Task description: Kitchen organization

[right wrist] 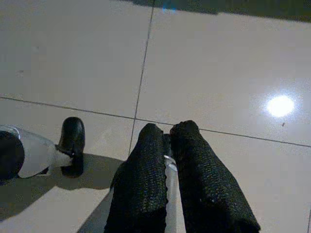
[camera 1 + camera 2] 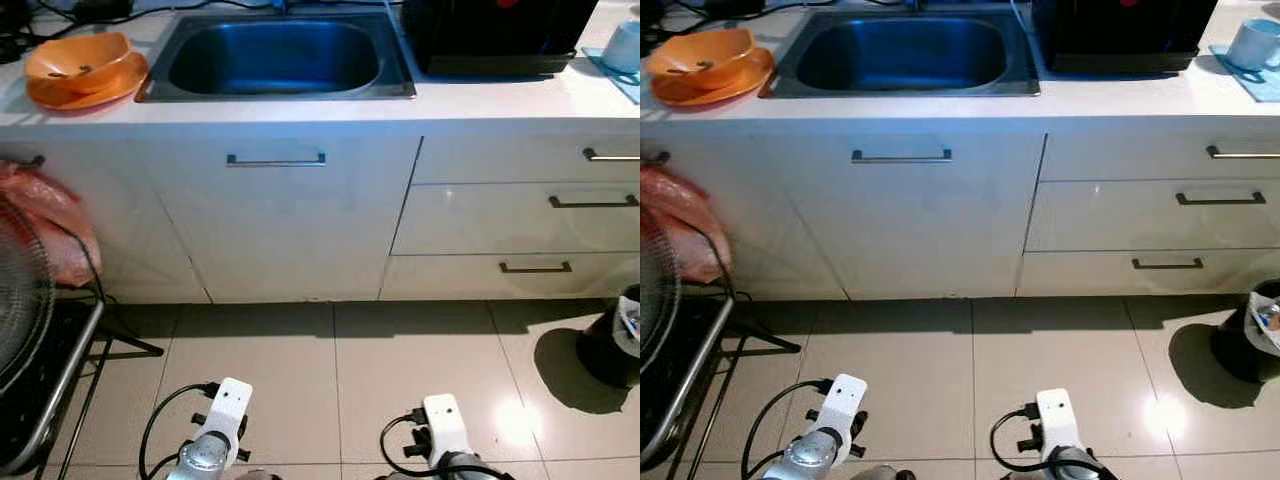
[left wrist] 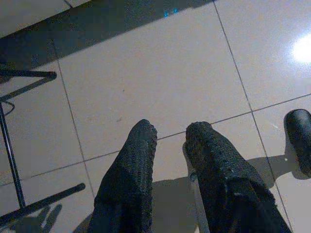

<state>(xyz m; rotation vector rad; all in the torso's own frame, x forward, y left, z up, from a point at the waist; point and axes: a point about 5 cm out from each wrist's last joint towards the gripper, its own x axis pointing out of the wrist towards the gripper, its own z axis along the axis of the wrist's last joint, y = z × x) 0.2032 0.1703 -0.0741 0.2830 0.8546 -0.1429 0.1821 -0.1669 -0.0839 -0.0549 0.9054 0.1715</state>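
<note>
An orange bowl (image 2: pixel 78 60) rests on an orange plate (image 2: pixel 110 88) at the left end of the white counter (image 2: pixel 300 112). A steel sink (image 2: pixel 275 55) is set in the counter beside it. A pale blue mug (image 2: pixel 626 44) stands on a blue cloth at the far right. Both arms hang low over the tiled floor, the left arm (image 2: pixel 222 420) and the right arm (image 2: pixel 445 428). My left gripper (image 3: pixel 172 133) points at the floor with a gap between its fingers and nothing in them. The right gripper (image 1: pixel 167 131) has its fingers slightly apart.
A black appliance (image 2: pixel 495 35) sits right of the sink. Below are a cabinet door with a bar handle (image 2: pixel 275 159) and drawers (image 2: pixel 520 215). A fan (image 2: pixel 20 300), a pink bag (image 2: pixel 50 220) and a metal rack stand at the left. A black bin (image 2: pixel 612 350) stands at the right.
</note>
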